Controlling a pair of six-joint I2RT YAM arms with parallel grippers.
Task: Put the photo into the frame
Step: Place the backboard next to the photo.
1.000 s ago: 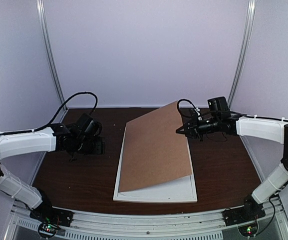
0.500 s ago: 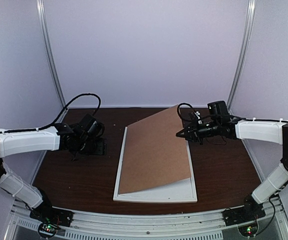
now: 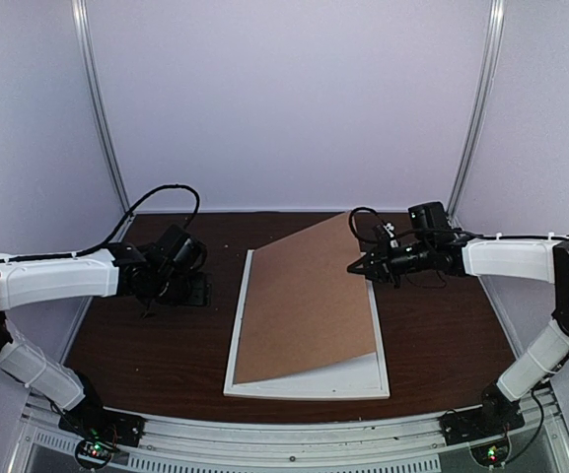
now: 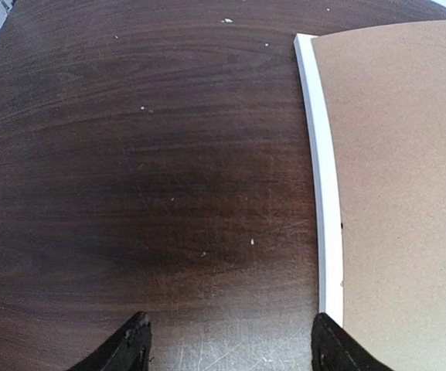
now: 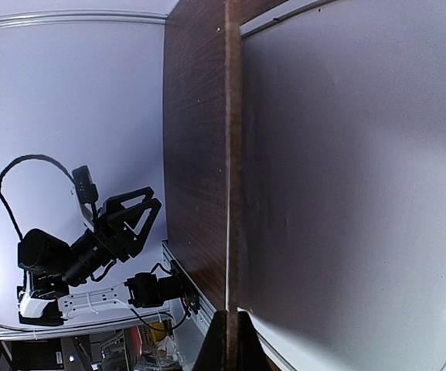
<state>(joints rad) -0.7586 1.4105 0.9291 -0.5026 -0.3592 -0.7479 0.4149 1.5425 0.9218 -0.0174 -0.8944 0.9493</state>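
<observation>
The white frame (image 3: 348, 379) lies flat in the middle of the table. A brown backing board (image 3: 309, 296) rests on it at a tilt, its right edge raised. My right gripper (image 3: 358, 264) is shut on that raised edge; in the right wrist view the board (image 5: 234, 154) runs edge-on from the shut fingertips (image 5: 242, 348). The photo is hidden. My left gripper (image 3: 197, 289) hovers open and empty over the table left of the frame. In the left wrist view its fingers (image 4: 134, 349) are spread wide, with the frame's left rail (image 4: 323, 178) beside the right one.
Dark wooden tabletop (image 3: 442, 325) lies bare on both sides of the frame. White booth walls and metal uprights (image 3: 102, 118) close in the back and sides. The right wrist view shows the left arm (image 5: 91, 239) across the table.
The board's raised edge has dropped a little with the right gripper still shut on it. The left arm has shifted slightly right, staying open.
</observation>
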